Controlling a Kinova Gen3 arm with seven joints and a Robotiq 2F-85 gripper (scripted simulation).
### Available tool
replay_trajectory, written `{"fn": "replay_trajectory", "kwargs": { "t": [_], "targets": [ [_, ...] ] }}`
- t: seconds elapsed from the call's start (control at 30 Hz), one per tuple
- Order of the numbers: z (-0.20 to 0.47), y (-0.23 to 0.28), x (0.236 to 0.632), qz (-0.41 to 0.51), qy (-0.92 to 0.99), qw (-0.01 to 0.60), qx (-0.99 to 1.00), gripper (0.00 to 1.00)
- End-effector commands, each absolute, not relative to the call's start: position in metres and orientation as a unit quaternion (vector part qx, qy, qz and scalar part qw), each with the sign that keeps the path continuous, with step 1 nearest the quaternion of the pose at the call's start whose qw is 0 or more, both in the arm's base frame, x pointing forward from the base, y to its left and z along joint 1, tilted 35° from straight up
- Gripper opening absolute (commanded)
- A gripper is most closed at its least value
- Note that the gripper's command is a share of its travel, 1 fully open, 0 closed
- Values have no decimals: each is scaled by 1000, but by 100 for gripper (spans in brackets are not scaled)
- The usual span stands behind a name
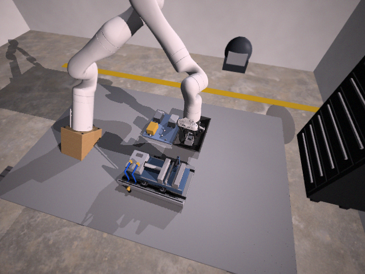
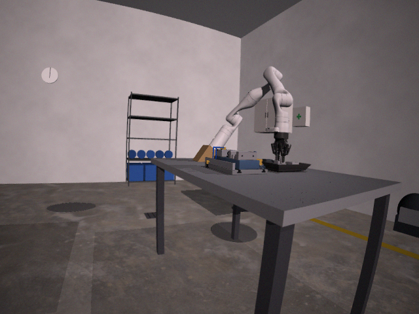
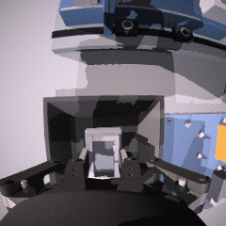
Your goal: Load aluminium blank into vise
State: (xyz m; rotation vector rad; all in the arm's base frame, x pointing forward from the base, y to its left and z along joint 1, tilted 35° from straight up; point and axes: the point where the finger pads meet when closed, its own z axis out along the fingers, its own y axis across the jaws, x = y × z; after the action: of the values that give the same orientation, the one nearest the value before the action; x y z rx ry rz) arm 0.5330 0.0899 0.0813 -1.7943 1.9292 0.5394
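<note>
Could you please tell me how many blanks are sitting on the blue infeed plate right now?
3: one brass at its left edge, two grey along its far side. The arm may hide others.

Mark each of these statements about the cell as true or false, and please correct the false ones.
1. The gripper is closed on a finished part. True.
2. The gripper is over the vise. False: it is down in the black outfeed tray.
3. A brass blank lies on the blue infeed plate. True.
4. A blank already sits in the vise's opening. False: the gap shows only the low bars.
5. The held part's pocket faces up. True: the wrist view shows the recess in its top.
</note>
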Motion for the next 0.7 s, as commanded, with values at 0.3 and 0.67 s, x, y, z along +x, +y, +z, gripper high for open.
{"fn": "replay_trajectory", "kwargs": {
  "t": [0.3,0.67],
  "targets": [
    [78,92,533,195,699,224,-650,0],
    [77,93,533,195,699,224,-650,0]
  ]
}}
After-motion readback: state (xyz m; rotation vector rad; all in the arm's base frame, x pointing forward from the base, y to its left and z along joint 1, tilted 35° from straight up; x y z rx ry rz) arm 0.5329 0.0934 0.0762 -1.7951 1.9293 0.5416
